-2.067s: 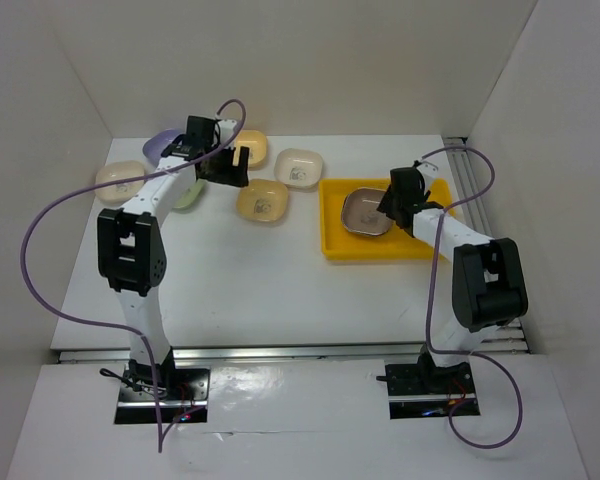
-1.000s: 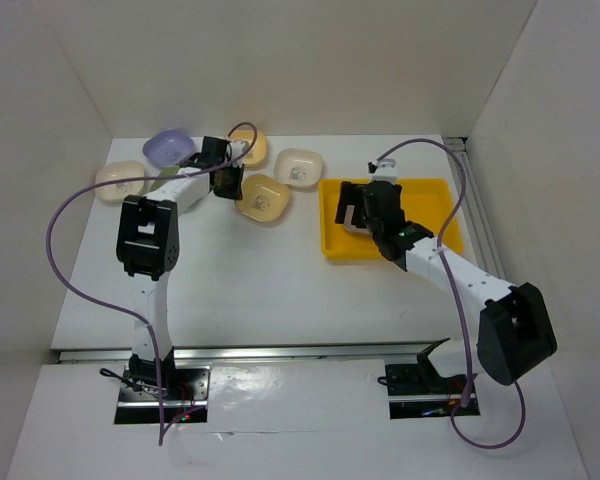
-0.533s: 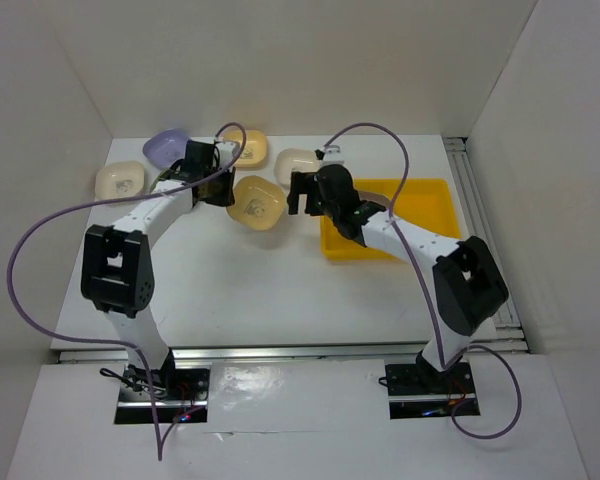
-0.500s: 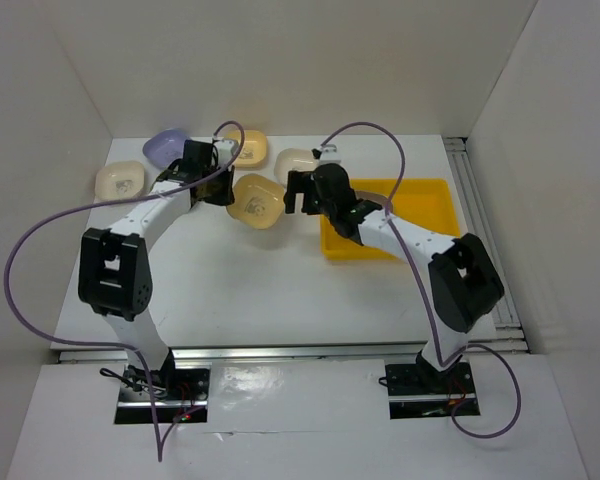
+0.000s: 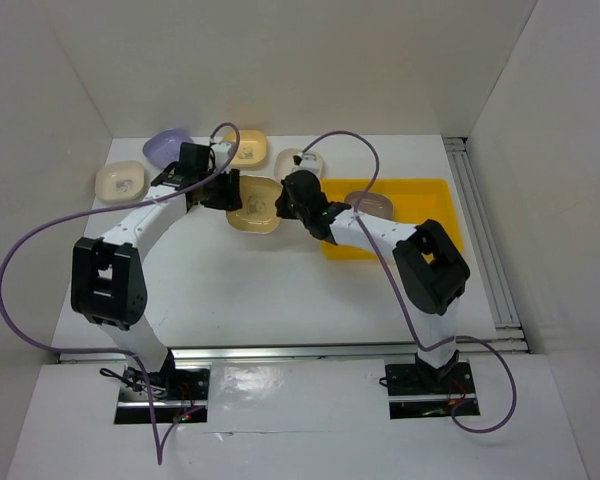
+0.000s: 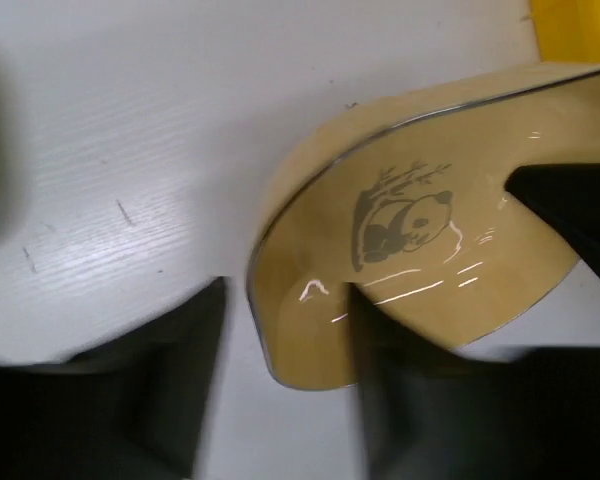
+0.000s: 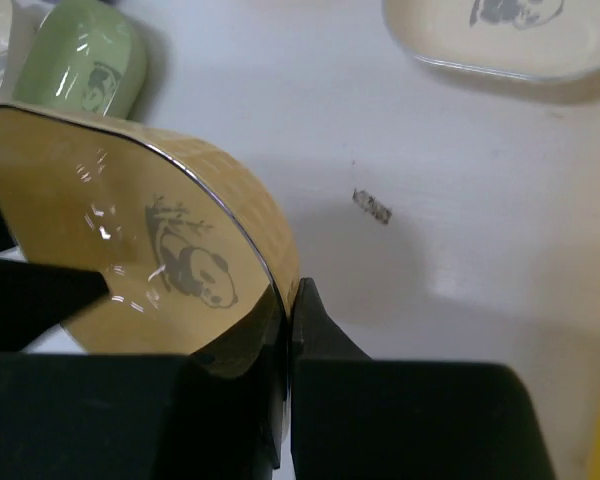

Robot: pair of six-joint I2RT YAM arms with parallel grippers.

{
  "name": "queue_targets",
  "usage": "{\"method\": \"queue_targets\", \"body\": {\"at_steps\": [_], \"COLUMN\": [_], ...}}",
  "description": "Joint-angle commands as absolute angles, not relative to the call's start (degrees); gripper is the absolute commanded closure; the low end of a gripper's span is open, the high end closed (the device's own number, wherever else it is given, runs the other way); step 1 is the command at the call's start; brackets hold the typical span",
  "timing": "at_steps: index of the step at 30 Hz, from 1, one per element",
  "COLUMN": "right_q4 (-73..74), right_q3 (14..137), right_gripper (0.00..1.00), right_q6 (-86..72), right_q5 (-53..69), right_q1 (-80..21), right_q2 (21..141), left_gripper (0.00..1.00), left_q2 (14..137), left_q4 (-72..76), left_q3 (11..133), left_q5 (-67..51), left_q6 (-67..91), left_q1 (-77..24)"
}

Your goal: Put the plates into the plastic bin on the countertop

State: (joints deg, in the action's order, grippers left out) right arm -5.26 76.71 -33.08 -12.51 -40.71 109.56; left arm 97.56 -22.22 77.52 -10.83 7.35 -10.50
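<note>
The right hand (image 7: 285, 312) is clamped on one rim of a tilted tan plate (image 5: 255, 204) over the surface (image 5: 240, 275). The left hand (image 6: 290, 300) has its fingers apart around the opposite rim.

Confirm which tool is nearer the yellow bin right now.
Right. The right tool sits just left of the yellow bin, near its left wall, shut on the yellow plate at its rim. The left tool is across that plate, farther left.
</note>
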Motion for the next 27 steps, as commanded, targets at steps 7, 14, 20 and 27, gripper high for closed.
{"method": "queue_targets", "body": {"at_steps": [7, 14, 20, 27], "right_q4": [10.5, 15.5, 21.5, 20.9], "right_q3": [76.1, 70.8, 72.0, 72.0], "right_gripper": [1.00, 1.00, 1.00, 1.00], "right_q6": [-25.2, -19.6, -14.9, -12.8], "right_q5": [-15.2, -6.3, 1.1, 0.5], "right_q1": [-31.6, -15.3, -6.5, -4.2], "right_q2": [99.2, 89.2, 91.8, 96.5], "left_gripper": [0.00, 0.00, 0.00, 0.00], "left_q2": [94.4, 96.4, 101.7, 106.0], "left_q4": [-18.7, -19.2, -20.4, -25.3], "left_q3": [79.9, 81.1, 84.9, 91.8], "left_q5": [-15.5, -17.7, -17.7, -17.1], "left_q6": [6.8, 3.7, 1.3, -0.3], "left_q1": [-9.1, -5.4, -5.4, -5.9]}}
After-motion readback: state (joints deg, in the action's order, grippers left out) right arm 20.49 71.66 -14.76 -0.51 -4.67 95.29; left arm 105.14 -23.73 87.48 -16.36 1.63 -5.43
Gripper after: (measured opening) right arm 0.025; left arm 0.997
